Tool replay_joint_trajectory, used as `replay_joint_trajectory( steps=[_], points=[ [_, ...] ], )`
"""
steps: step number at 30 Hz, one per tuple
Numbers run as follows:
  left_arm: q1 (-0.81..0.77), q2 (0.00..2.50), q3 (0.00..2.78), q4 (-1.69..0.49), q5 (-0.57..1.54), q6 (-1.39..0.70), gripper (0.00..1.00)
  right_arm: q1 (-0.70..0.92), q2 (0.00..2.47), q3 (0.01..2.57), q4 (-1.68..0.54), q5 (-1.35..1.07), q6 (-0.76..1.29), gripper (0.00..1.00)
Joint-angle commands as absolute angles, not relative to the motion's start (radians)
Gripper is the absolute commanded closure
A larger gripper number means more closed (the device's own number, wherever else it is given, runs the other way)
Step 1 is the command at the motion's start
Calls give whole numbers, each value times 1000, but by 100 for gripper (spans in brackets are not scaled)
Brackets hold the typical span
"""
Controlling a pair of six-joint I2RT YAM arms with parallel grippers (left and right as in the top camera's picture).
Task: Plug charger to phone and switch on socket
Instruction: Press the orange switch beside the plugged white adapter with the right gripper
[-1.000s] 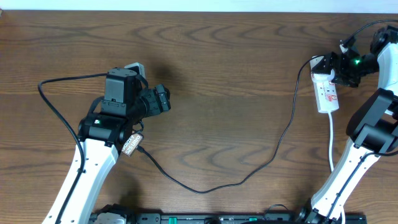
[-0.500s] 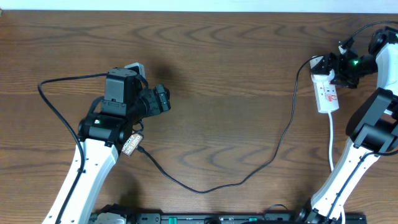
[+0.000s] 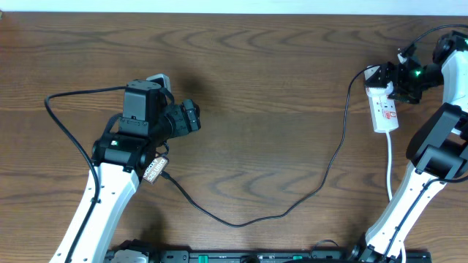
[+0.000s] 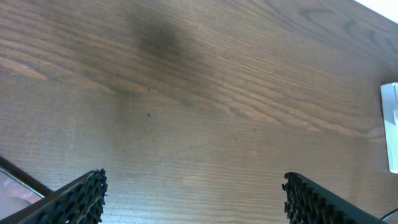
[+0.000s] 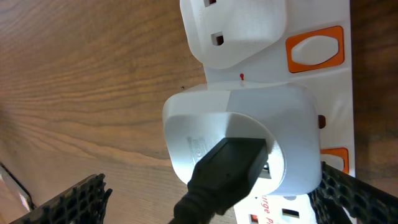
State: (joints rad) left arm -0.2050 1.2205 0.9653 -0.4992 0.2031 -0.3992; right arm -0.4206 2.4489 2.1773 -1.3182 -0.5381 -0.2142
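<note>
Nothing has shifted over the last second; both arms and every object sit where they were. The phone (image 3: 154, 169) lies at the table's (image 3: 256, 73) left front, mostly hidden under the left arm, with only a lettered corner showing. The charger (image 3: 292, 204) loops from that corner across to the socket (image 3: 385, 109) at the far right, where a white adapter (image 5: 249, 137) is plugged in. The left gripper (image 4: 193, 202) hangs over bare wood, its fingers wide apart and empty. The right gripper (image 5: 217, 199) is at the adapter, fingers spread either side, not clamped.
</note>
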Motion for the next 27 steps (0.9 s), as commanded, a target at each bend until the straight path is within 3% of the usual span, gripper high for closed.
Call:
replay_joint_trajectory(
  steps=[1,27],
  points=[
    [-209,1220,986,-514,189,-397,11,-366,2497,2157,-1324,-605,-202,1],
    [-209,1218,986,-507,190,-397,11,-371,2492,2148,-1357,-548,-197,5]
  ],
)
